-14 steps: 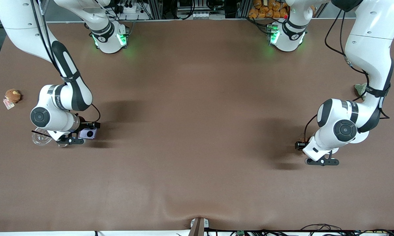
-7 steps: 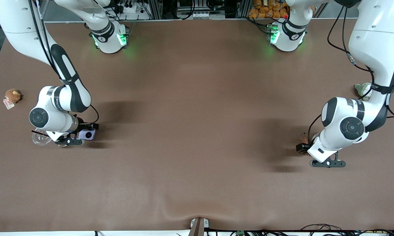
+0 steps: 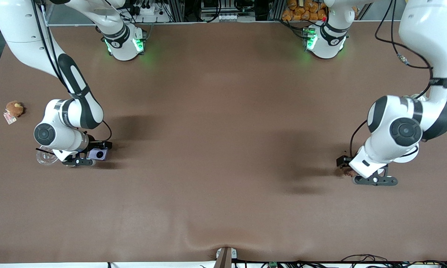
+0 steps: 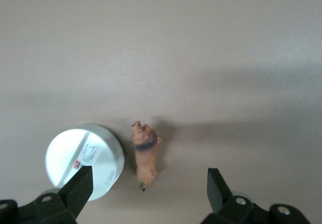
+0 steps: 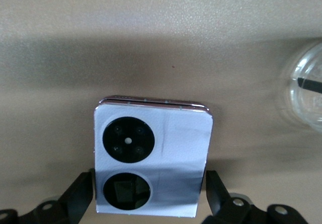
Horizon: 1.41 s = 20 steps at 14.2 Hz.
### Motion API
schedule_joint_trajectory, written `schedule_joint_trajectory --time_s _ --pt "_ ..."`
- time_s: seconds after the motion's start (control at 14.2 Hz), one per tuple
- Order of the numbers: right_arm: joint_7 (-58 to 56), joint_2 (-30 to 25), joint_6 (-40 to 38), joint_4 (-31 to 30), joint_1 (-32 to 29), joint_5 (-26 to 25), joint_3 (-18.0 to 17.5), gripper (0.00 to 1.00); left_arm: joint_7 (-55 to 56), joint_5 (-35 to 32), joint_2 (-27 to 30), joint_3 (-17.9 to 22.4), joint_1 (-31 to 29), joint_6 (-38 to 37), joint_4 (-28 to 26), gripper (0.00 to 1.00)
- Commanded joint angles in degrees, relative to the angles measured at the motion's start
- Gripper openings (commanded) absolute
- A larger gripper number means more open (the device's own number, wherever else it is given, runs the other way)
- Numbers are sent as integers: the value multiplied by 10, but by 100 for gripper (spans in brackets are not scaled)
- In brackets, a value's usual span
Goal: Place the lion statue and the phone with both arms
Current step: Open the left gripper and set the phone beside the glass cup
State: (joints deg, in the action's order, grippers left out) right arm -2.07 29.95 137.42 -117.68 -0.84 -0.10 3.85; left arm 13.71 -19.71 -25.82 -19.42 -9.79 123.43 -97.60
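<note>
**A:** Count with me: two arms, two grippers, one phone, one lion statue.

**B:** Start with the left gripper (image 4: 149,177). It hangs high over the lion statue (image 4: 144,156) with its fingers (image 4: 80,183) spread wide, touching nothing. The lion lies flat on the table (image 3: 223,111), toward the left arm's end.

**A:** Just beside the lion is one white round object (image 4: 85,158) with a small label. They look barely apart.

**B:** At the right arm's end, the right gripper (image 5: 149,183) is down at the phone (image 5: 151,158). The phone is lavender, folded, face up, with two black circles showing.

**A:** Gripped or let go?

**B:** I cannot tell. The phone fills the gripper's whole span, and that is all I can say.

**A:** Beside the phone, nearer the table's end, is one clear plastic cup (image 3: 46,156). Farther from the front camera, out by that edge, sits one brown plush (image 3: 14,108) with a tag.

**B:** There may be a second plush, pale green, peeking past the left arm (image 3: 418,97), though it is mostly hidden.

**A:** The surface is a plain brown mat with a slight ripple at the near edge, wide and mostly bare in the middle.

**B:** Both bases (image 3: 125,42) glow green. Past them there are metal framing, cables and a heap of orange-yellow things (image 3: 303,9).
</note>
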Motion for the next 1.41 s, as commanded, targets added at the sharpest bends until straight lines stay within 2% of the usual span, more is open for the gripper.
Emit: schedule_joint_trajectory --time_s 0.0,0.07,0.21,0.49,0.63,0.92,1.06,1.2,1.27,1.34 --pt "-5 -9 -19 0 -13 -10 -12 100 2 -4 59 -27 -5 -84 8 100" --pt "-5 -13 -28 3 -11 -10 -12 100 1 23 71 -38 -7 -131 24 100" --pt "-2 -19 -57 17 -9 -10 -14 100 -4 79 98 -33 -15 -225 77 100" --pt "2 -28 -160 83 -1 -10 -14 100 -4 87 153 -35 -29 -366 145 100" --pt "2 -38 -175 102 2 -10 -15 100 -15 96 167 -41 -29 -416 167 100" --pt "-1 -78 -185 123 3 -6 -16 100 -54 147 227 -29 -42 -429 169 100" --pt "-4 -117 -244 155 7 -5 -17 100 -64 166 246 -29 -56 -429 166 100" --pt "-4 -126 -326 238 9 -4 -17 100 -70 178 252 -24 -59 -429 166 100" --pt "-4 -126 -382 284 8 -2 -16 100 -70 179 265 0 -39 -428 162 100" --pt "-4 -127 -436 325 6 0 -15 100 -70 179 273 41 3 -427 153 100"
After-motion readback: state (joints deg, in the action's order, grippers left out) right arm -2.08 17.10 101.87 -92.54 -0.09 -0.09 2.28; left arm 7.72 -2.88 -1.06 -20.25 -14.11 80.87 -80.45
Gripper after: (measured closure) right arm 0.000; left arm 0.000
